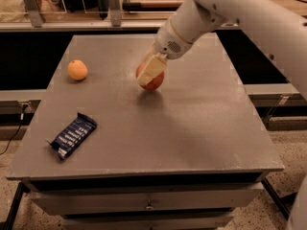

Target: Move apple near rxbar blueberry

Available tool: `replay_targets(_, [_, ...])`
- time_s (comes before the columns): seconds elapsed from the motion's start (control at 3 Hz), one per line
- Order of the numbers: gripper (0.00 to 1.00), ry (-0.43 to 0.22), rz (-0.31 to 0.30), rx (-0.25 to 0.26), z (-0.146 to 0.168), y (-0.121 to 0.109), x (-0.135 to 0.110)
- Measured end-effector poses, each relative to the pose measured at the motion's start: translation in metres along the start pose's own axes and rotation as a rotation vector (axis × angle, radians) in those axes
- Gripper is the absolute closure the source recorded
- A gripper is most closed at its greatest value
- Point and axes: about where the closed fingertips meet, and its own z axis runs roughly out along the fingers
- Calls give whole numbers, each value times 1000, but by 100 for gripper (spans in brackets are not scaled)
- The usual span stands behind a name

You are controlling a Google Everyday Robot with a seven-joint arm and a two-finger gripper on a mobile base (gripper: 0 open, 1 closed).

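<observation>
The red apple (155,85) is at the middle of the grey table (192,128), toward the back. My gripper (149,78) comes down from the upper right and is shut on the apple; one cream finger (152,69) covers its front face. The apple seems held just above the table, with a shadow under it. The rxbar blueberry (73,135), a dark navy wrapper with white lettering, lies flat near the front left corner, well apart from the apple.
A small orange fruit (77,70) sits at the back left of the table. My white arm (230,8) crosses the upper right. Shelving and rails stand behind the table. The table's front edge has drawers below it.
</observation>
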Motion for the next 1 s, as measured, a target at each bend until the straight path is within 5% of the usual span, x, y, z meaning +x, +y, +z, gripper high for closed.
replay_targets(0.67, [100, 5, -20, -26, 6, 7, -8])
replay_targets(1.0, [100, -59, -186, -98, 13, 43, -43])
